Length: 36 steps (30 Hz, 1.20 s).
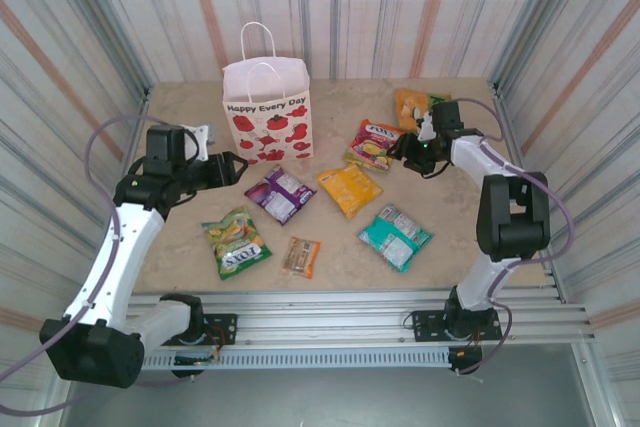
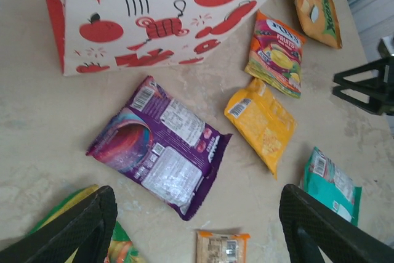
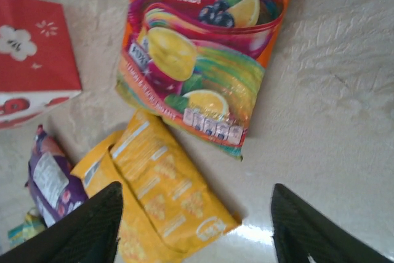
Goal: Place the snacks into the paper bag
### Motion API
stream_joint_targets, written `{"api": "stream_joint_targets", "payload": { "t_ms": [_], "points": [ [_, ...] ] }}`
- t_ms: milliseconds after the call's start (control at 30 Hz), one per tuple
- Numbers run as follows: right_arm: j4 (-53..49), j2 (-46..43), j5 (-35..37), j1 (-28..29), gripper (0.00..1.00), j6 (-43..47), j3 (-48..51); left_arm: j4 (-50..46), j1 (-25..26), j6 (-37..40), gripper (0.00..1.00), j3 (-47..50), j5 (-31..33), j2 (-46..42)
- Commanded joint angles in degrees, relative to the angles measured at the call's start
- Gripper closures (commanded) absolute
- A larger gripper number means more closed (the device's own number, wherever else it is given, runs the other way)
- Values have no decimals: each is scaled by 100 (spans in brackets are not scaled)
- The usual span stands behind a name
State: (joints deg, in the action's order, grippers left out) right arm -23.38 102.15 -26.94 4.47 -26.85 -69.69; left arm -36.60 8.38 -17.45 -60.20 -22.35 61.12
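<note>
The white tomato-print paper bag stands upright at the back left, and its lower side fills the top of the left wrist view. Snacks lie flat on the table: purple, yellow-orange, teal, green, a small brown bar, red-yellow and orange with a green label. My left gripper hovers open above the table beside the purple packet. My right gripper is open next to the red-yellow packet, with the yellow-orange packet below its fingers.
Striped walls close in the table on three sides. A metal rail runs along the near edge. Bare tabletop lies right of the teal packet and left of the green one.
</note>
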Motion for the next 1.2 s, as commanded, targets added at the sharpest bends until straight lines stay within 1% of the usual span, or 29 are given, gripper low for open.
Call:
{"api": "stream_joint_targets", "payload": {
  "t_ms": [0, 100, 333, 567, 667, 700, 767, 867, 933, 967, 1067, 1167],
  "points": [
    [410, 330, -54, -68, 40, -277, -220, 86, 41, -97, 27, 20, -263, -36],
    [696, 628, -81, -81, 41, -416, -291, 91, 39, -48, 26, -26, -269, 62],
    [920, 1339, -154, -136, 42, -494, -644, 98, 41, -59, 27, -125, -170, 227],
    [1338, 1810, -528, -161, 48, -670, -894, 82, 41, -39, 27, -205, -85, 317],
    [1459, 1983, -606, -157, 52, -724, -966, 92, 41, -47, 27, -214, -31, 349],
    [1525, 2022, -635, -157, 54, -741, -967, 83, 41, -51, 27, -223, -17, 361],
    [1637, 2058, -699, -155, 65, -751, -952, 83, 40, -48, 28, -233, 30, 372],
    [1783, 1919, -756, -139, 86, -620, -865, 71, 45, -31, 29, -249, 34, 380],
    [1762, 1733, -754, -136, 98, -430, -806, 64, 63, -2, 29, -257, 40, 367],
    [1755, 1639, -776, -139, 100, -361, -766, 61, 67, 14, 29, -255, 42, 361],
    [1776, 1288, -819, -131, 100, -102, -605, 127, 123, 61, 30, -239, 74, 323],
    [1734, 967, -875, -124, 100, 150, -478, 462, 220, 139, 31, -82, 56, 204]
  ]
}}
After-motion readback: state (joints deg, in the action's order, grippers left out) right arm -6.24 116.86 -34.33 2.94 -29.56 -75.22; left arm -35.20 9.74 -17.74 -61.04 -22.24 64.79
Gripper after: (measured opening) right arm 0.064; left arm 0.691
